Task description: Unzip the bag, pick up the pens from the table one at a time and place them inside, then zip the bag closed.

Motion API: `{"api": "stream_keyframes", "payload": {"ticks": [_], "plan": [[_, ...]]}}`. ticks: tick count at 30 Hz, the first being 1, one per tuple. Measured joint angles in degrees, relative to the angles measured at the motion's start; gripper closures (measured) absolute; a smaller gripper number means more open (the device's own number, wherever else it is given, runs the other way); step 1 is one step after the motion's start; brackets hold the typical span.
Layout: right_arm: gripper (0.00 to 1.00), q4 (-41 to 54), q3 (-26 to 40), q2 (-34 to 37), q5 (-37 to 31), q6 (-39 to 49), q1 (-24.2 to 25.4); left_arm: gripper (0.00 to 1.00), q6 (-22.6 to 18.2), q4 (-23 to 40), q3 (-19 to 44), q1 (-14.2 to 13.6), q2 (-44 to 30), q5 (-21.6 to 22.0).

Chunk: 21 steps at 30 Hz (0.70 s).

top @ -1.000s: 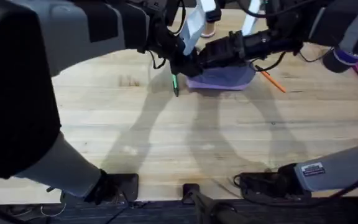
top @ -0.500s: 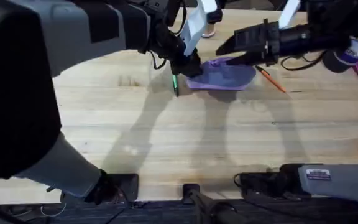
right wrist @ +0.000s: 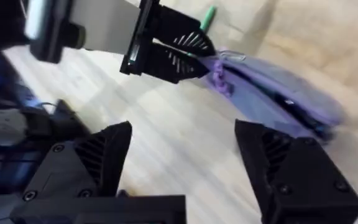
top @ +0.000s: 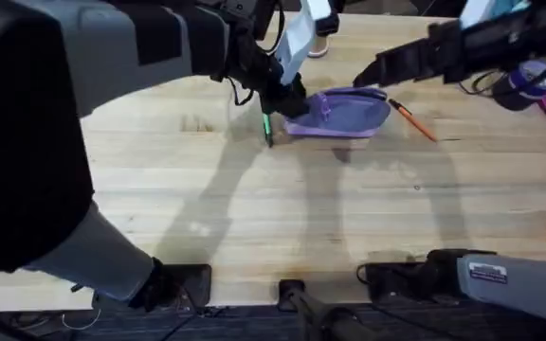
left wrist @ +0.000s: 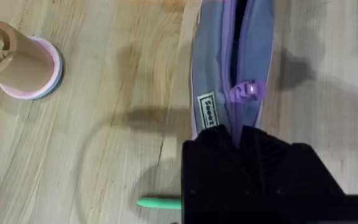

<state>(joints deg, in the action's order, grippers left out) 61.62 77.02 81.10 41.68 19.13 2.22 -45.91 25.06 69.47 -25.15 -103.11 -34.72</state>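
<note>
L gripper (top: 287,98) is clamped on the bag's (top: 341,114) L end, by the zip pull (left wrist: 247,91). R gripper (top: 366,76) is held w/ fingers spread wide, raised above the bag's R end, not touching. The bag is tilted, L end held up off the table (top: 282,218), far centre; long axis runs L–R, zip partly open. Green pen (top: 266,128) lies just off the bag's L end, axis near–far. Orange pen (top: 411,120) lies just R of the bag, angled diagonally.
</note>
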Motion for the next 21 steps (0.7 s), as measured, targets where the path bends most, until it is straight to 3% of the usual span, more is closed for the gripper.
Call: {"api": "stream_keyframes", "payload": {"ticks": [10,17,18,21], "plan": [[0.006,3.3,8.1,-0.3,-11.2,5.5,-4.0,0.957,0.0,0.0,0.0,0.0,0.0,0.0],[0.006,3.2,10.4,-0.3,-15.2,6.9,-4.5,0.858,0.0,0.0,0.0,0.0,0.0,0.0],[0.006,3.2,10.4,-0.3,-15.4,6.9,-4.5,0.795,-0.2,-0.1,0.0,0.0,0.0,0.0],[0.006,3.2,10.4,-0.2,-15.8,7.1,-4.5,0.369,-0.2,-0.3,0.0,0.0,0.0,0.0]]}}
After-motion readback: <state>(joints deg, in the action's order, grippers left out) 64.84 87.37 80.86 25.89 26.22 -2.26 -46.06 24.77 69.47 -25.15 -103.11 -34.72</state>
